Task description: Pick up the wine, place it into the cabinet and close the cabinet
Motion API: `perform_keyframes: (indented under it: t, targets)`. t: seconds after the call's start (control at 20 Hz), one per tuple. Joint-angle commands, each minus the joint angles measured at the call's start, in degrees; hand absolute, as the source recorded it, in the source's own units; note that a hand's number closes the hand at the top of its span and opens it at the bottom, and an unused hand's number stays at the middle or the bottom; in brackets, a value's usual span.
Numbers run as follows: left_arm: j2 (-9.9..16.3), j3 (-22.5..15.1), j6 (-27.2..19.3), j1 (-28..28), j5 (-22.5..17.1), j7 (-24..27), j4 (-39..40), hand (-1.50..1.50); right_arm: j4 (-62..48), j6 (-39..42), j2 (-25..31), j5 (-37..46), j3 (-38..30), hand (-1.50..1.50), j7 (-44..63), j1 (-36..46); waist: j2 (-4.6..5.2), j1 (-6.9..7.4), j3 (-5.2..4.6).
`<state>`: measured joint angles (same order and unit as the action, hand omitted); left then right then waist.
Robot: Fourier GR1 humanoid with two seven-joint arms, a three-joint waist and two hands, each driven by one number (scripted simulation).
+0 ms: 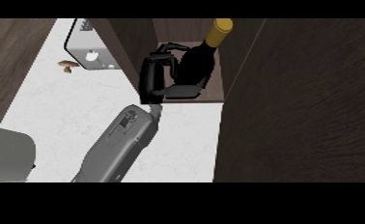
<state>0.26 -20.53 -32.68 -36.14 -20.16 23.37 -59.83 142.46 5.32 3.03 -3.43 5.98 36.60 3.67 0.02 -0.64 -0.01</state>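
Observation:
The wine bottle [196, 63] is dark with a yellow cap and is held tilted in my hand at the open cabinet [214, 95]. My left hand [153, 76] reaches into the cabinet from the left of the bottle. Its fingers curl round the bottle's far side and its thumb lies against the near side, so the hand is shut on the bottle. The cabinet's right door [292, 107] stands open as a large dark panel along the right. My grey left forearm [14, 155] shows in the lower middle; its hand is in view on the bottle.
A white appliance [89, 49] sits on the pale counter [64, 107] at the back left, with a small brown object [68, 66] beside it. The cabinet's left wall [132, 49] stands close to my left wrist.

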Motion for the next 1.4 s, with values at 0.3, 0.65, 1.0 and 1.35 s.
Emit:
perform_keyframes:
  t: [0.3,0.65,1.0,1.35]
  targets:
    - [0.38,7.57,8.51,-7.57,-3.36,3.43,14.74,1.5,6.91,1.2,-0.11,-5.22,-0.99,-1.5,-0.03,-4.92,0.16,-0.64,0.02]
    - [0.35,7.49,8.01,-12.99,-4.27,2.72,21.32,1.5,6.31,0.01,0.71,-6.83,-4.54,-1.5,3.26,-0.36,0.07,-0.3,0.01]
    - [-0.25,10.21,5.41,-20.3,-5.23,8.25,31.63,1.5,4.74,1.11,-1.08,-4.56,-0.97,-1.5,0.94,-2.94,0.25,-1.04,0.01]
    - [0.51,14.79,4.49,-26.11,-4.42,13.69,38.62,1.5,5.68,1.52,-1.16,-4.05,-1.21,-1.5,1.0,-2.5,0.48,-1.65,0.01]
